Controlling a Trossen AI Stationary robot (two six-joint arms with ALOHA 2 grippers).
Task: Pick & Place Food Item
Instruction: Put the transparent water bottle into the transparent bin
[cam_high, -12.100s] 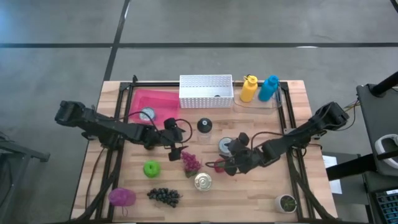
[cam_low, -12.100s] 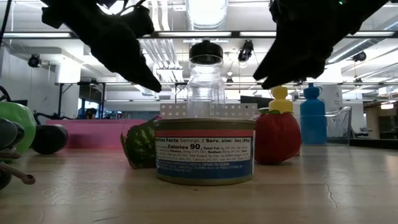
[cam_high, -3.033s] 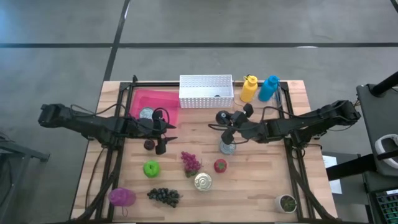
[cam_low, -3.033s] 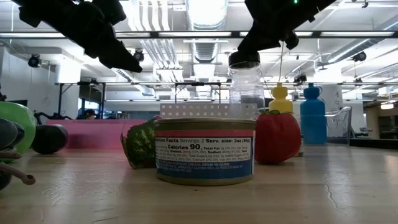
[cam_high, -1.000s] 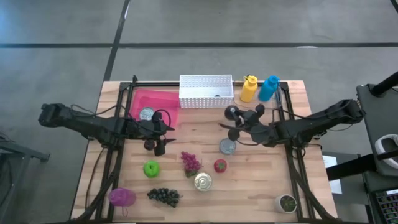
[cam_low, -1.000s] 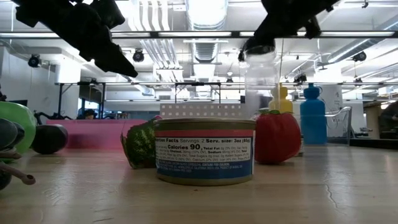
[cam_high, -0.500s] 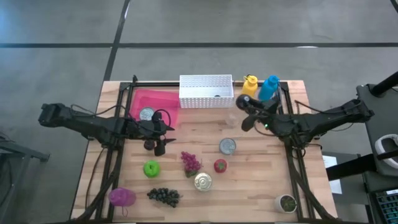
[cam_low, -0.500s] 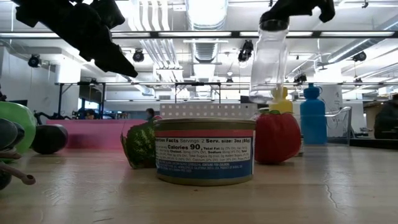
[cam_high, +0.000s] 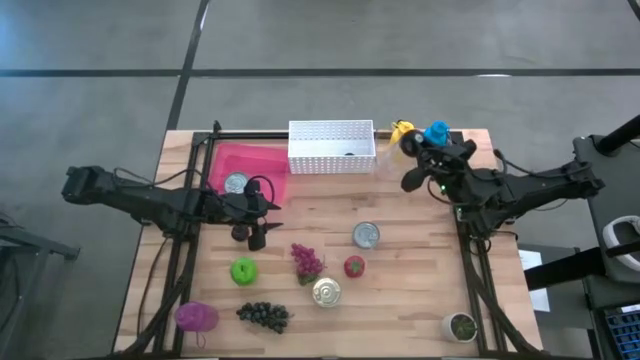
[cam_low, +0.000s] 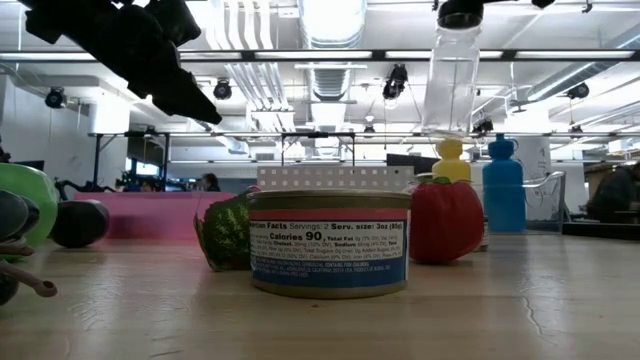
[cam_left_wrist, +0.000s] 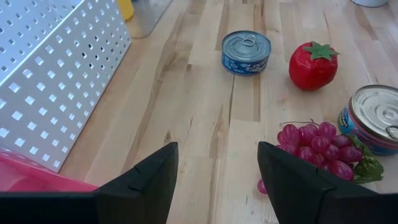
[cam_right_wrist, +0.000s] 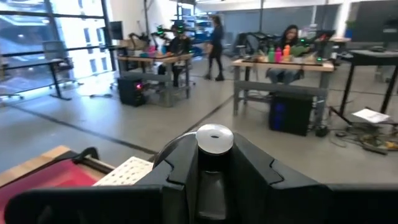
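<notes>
A clear jar (cam_low: 448, 85) with a black lid (cam_high: 410, 144) hangs high above the table's far right part, by the yellow bottle (cam_high: 399, 130) and the blue bottle (cam_high: 436, 133). My right gripper (cam_right_wrist: 214, 163) is shut on it. My left gripper (cam_left_wrist: 214, 180) stands open over bare wood beside the pink tray (cam_high: 245, 163), with nothing between its fingers. On the table rest a tuna can (cam_high: 366, 235), a red strawberry (cam_high: 354, 266), red grapes (cam_high: 306, 260) and a green apple (cam_high: 243, 270). My right gripper pinches the jar at its top, one finger on each side just under the lid (cam_right_wrist: 214, 139). The fingers (cam_right_wrist: 261, 168) reach in about level. The jar hangs upright below the hold (cam_low: 446, 110), lifted clear of the table.
A white perforated basket (cam_high: 331, 146) stands at the far edge, with a clear tray (cam_high: 440, 165) holding the bottles to its right. A second can (cam_high: 325, 291), black grapes (cam_high: 264, 315), a purple item (cam_high: 196, 316) and a dark round fruit (cam_high: 239, 232) lie nearer. People are in the room beyond.
My right gripper has carried the jar up and toward the table's far right corner, away from the tuna can. The jar has stayed upright and hangs higher than before.
</notes>
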